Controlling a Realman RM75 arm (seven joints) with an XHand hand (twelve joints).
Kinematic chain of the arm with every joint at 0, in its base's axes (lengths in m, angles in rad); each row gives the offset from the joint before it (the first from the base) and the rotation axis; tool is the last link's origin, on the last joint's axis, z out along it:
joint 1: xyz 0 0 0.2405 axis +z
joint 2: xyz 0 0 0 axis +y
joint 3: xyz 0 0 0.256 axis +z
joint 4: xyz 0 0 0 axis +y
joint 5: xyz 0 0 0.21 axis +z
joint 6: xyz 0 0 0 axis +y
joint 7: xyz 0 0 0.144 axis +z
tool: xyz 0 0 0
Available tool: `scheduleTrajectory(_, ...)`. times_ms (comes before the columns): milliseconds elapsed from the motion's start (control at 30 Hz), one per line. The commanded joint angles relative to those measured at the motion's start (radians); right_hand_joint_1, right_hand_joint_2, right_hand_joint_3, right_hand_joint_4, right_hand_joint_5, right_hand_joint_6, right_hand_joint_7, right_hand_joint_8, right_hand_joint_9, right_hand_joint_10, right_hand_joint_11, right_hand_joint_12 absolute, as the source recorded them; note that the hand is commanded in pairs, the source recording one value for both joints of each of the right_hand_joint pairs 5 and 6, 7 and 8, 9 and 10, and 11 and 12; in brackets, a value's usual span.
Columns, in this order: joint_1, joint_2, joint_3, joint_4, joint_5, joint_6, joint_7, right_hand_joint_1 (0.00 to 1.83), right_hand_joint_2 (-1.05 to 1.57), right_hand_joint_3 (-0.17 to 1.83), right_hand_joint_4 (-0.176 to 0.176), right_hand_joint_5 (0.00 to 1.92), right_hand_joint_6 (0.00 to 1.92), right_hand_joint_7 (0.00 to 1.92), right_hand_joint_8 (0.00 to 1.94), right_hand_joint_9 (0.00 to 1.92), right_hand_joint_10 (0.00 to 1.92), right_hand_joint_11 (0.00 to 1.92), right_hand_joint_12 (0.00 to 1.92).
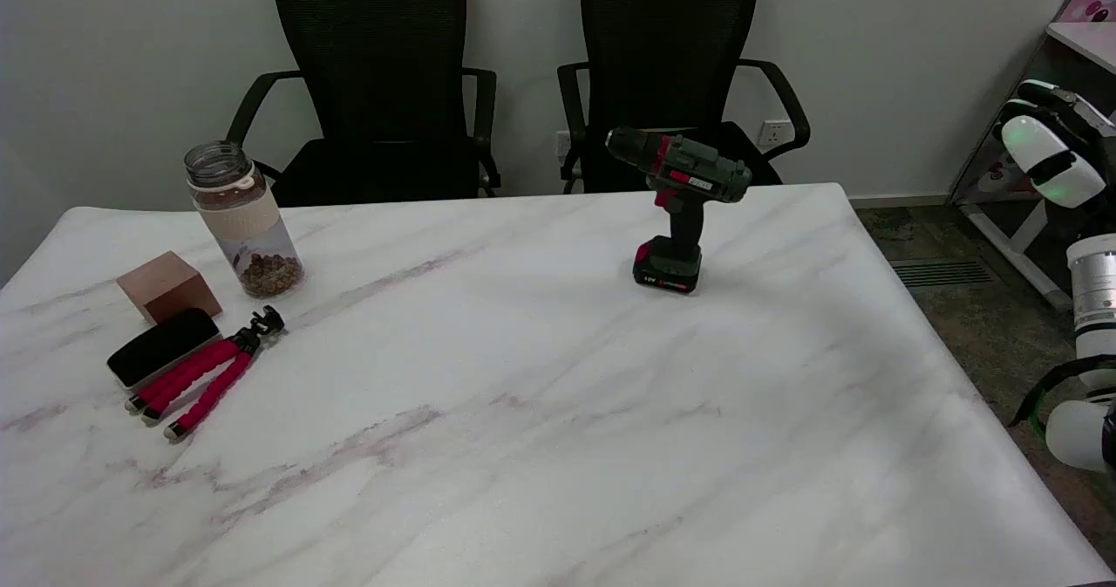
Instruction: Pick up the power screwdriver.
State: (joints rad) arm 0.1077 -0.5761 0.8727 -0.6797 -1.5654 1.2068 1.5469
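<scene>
The power screwdriver (683, 205) stands upright on its battery base at the table's far right. It is dark green and black with red accents, and its chuck points left. Nothing touches it. Of my right arm (1079, 308) white segments show, off the table at the picture's right edge, well to the right of the screwdriver. The hand itself is at the picture's upper right.
At the far left stand a clear jar (245, 221) with brown contents, a brown block (168, 287), a flat black case (162, 348) and a small red-legged tripod (209, 378). Two black office chairs (671, 64) stand behind the marble table (540, 412). The table's right edge drops to the floor.
</scene>
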Motion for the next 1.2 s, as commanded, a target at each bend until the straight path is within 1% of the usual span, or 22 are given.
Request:
scheduleTrajectory(33,-0.02,0.009,0.006,0.063,-0.111,-0.006,0.093,0.86,0.19,0.85,0.079,0.57,0.57,0.57,0.57,0.51,0.51,0.51,0.51)
scheduleTrajectory(233,-0.013,0.009,-0.001,0.048,-0.118,-0.055,0.093,0.86,0.17,0.85,0.088,0.57,0.57,0.57,0.57,0.52,0.52,0.51,0.51)
scheduleTrajectory(300,-0.007,0.009,-0.001,0.045,-0.142,-0.07,0.091,0.86,0.16,0.85,0.092,0.56,0.56,0.56,0.56,0.51,0.51,0.51,0.51)
scheduleTrajectory(400,-0.002,0.005,-0.001,0.035,-0.184,-0.082,0.093,0.86,0.11,0.88,0.126,0.55,0.55,0.55,0.55,0.5,0.5,0.49,0.49)
scheduleTrajectory(500,-0.002,0.001,-0.003,-0.018,-0.194,-0.102,0.088,0.87,0.08,0.87,0.146,0.56,0.56,0.56,0.56,0.49,0.49,0.47,0.47)
scheduleTrajectory(600,0.005,-0.005,-0.025,-0.055,-0.196,-0.113,0.082,0.87,0.03,0.89,0.144,0.57,0.57,0.57,0.57,0.49,0.49,0.47,0.47)
scheduleTrajectory(700,0.028,-0.021,-0.057,-0.074,-0.197,-0.113,0.081,0.87,0.0,0.88,0.151,0.58,0.58,0.58,0.58,0.5,0.5,0.48,0.48)
scheduleTrajectory(967,0.102,-0.093,-0.08,-0.087,-0.318,-0.154,0.081,0.87,-0.03,0.85,0.147,0.56,0.56,0.56,0.56,0.49,0.49,0.48,0.48)
scheduleTrajectory(1200,0.149,-0.158,-0.123,-0.079,-0.352,-0.186,0.081,0.87,-0.09,0.86,0.144,0.54,0.54,0.54,0.54,0.45,0.45,0.46,0.46)
